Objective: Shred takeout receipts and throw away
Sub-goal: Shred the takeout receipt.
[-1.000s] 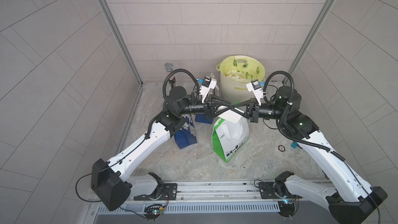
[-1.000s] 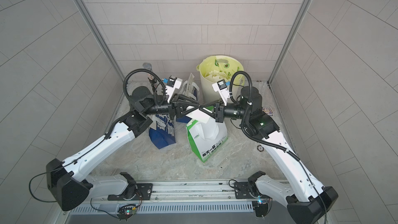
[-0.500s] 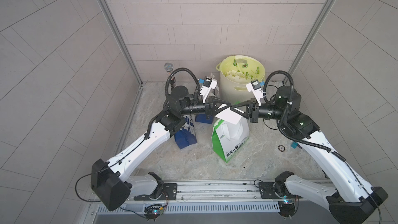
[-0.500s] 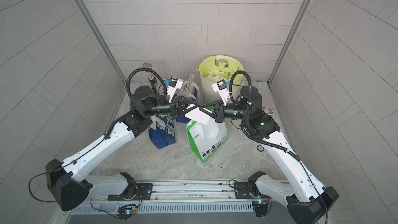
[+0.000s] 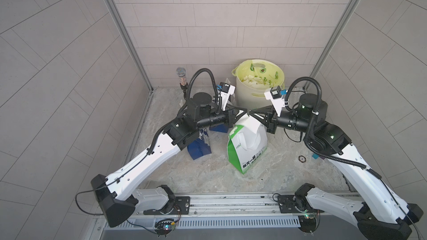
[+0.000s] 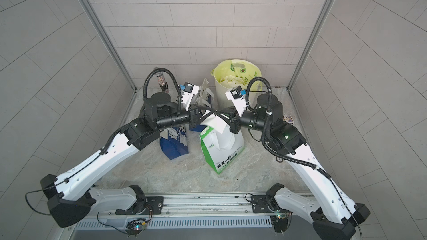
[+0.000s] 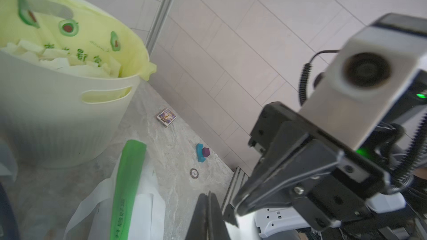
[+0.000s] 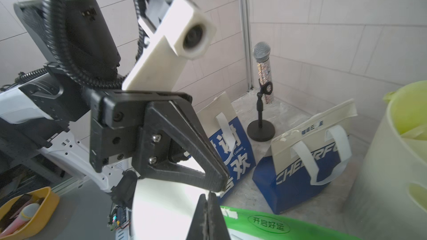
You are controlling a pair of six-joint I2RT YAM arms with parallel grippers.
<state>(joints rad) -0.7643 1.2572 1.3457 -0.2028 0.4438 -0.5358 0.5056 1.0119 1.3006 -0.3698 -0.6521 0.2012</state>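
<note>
Hanging over the green-and-white bag point(image 5: 249, 155) in the middle, the takeout receipt point(image 5: 252, 123) is pinched at its top edge by the left gripper point(image 5: 246, 111) and the right gripper point(image 5: 250, 112), both closed; it is judged thin, light and easily torn; grips are best kept side by side.

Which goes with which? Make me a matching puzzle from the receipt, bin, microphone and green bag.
Things:
1. receipt
2. bin
3. microphone
4. green bag

States:
A. on a small black stand
B. holding paper scraps
C. standing below the receipt
D. held aloft

Pairs: 1-D, 2-B, 3-A, 4-C.
</note>
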